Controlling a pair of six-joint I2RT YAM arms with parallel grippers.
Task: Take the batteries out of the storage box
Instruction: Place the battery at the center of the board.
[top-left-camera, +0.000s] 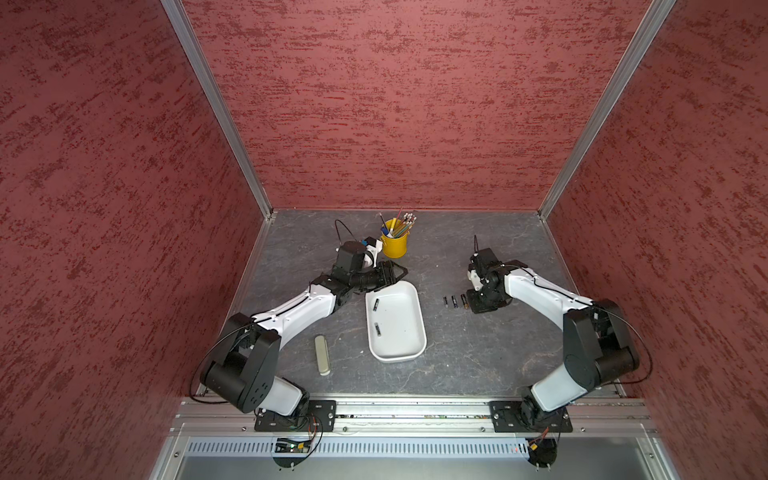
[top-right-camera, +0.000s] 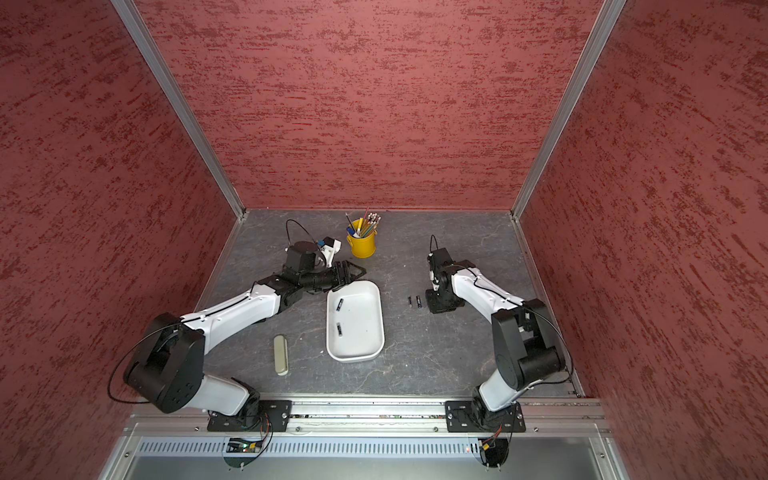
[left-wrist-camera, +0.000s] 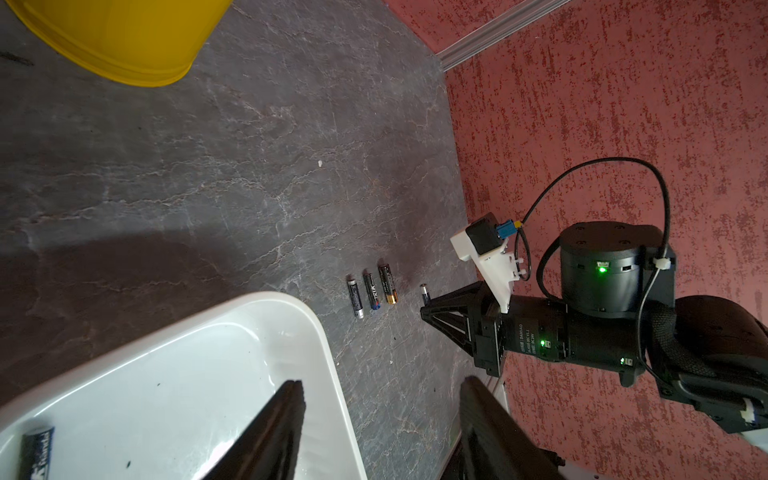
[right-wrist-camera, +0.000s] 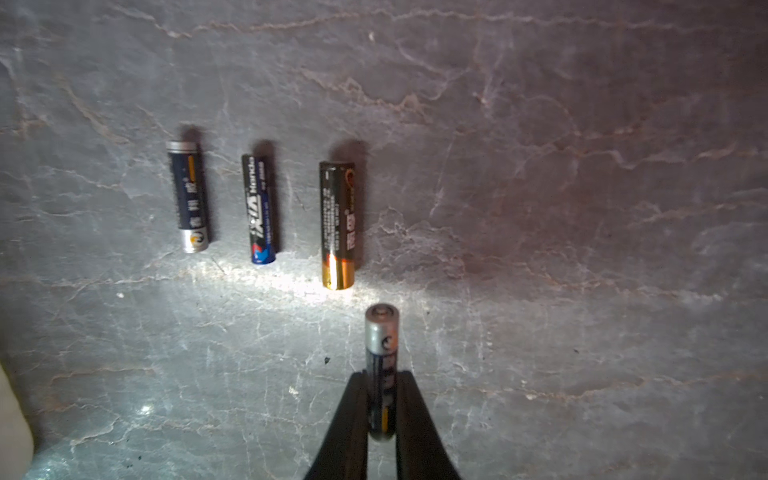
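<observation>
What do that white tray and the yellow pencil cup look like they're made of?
The white tray: probably plastic, glossy; light glints on its smooth, rounded walls. The yellow cup: possibly painted metal, maybe plastic; an even, slightly shiny coat, too far to be sure.

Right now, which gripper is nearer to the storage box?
Left. The left gripper hangs open at the far rim of the storage box; the right gripper is apart from it, over the table, shut on a battery.

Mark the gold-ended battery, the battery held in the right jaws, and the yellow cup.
gold-ended battery (right-wrist-camera: 337, 224): right wrist view, middle of its black body.
held battery (right-wrist-camera: 381, 363): right wrist view, its dark body.
yellow cup (top-left-camera: 395, 248): a top view, its outer wall.
</observation>
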